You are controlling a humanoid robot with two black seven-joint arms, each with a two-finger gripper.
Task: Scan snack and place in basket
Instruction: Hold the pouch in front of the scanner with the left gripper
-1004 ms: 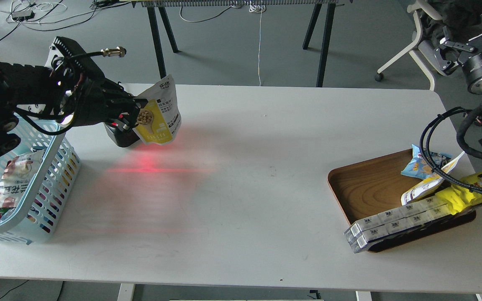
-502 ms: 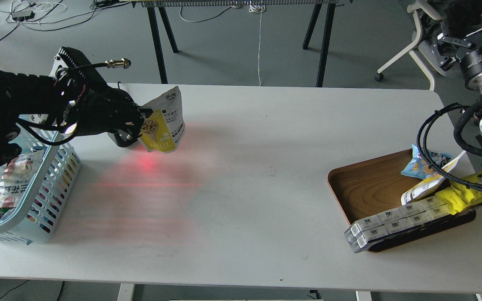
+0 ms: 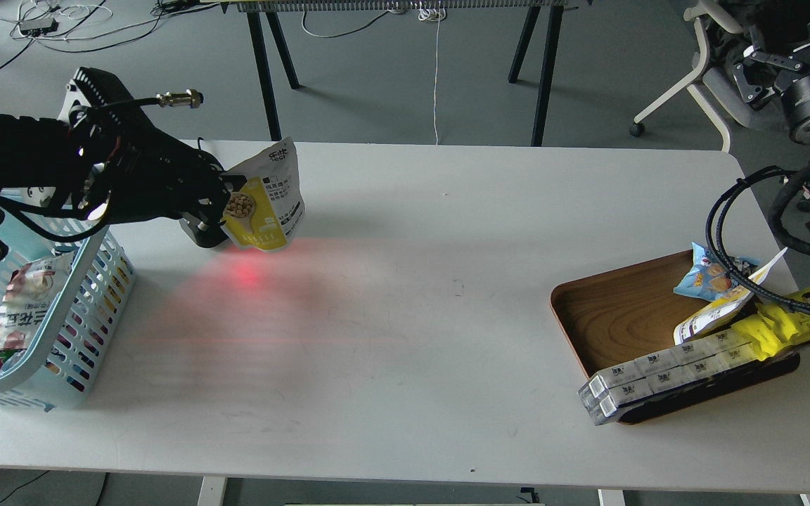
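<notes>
Red scanner light still glows on the table [image 3: 447, 232] as the left gripper [image 3: 226, 204], fingers clamped on the snack [image 3: 268, 200], has drawn it slightly left, above the table. It hangs right of the basket [image 3: 106, 263], so scanning looks done and the drop comes next.

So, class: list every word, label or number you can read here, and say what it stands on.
Nothing reads for certain.
Pouch: dark print, too small to read.
Packet in the basket: large characters, blurred.
Boxes on the tray: small marks, unreadable.
Blue bag: pictures only.
</notes>
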